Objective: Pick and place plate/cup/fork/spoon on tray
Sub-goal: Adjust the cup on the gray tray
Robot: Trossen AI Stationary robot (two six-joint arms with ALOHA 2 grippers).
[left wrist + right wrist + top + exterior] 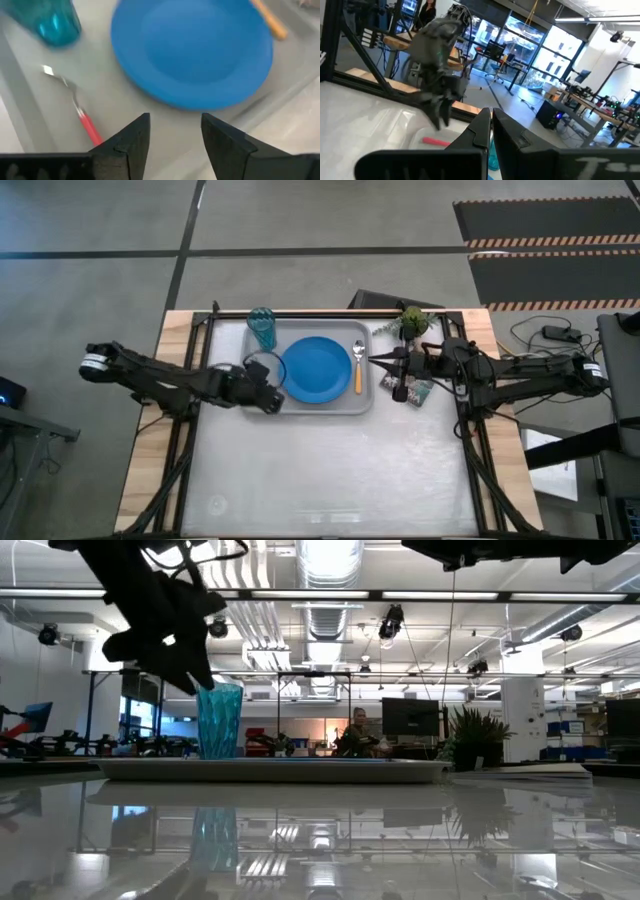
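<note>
No readable text, label, brand, number or sign shows in any view. The picture card (417, 391) beside the right arm's jaws bears a print too small to make out.

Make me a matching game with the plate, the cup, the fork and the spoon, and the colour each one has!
Things:
1. plate
2. cup
3. fork
4. spoon

Colours:
A. orange-yellow handle
B. see-through teal
C. solid blue
D. pink-red handle

Pairs: 1-C, 2-B, 3-D, 4-A

All four sit on the grey tray.
</note>
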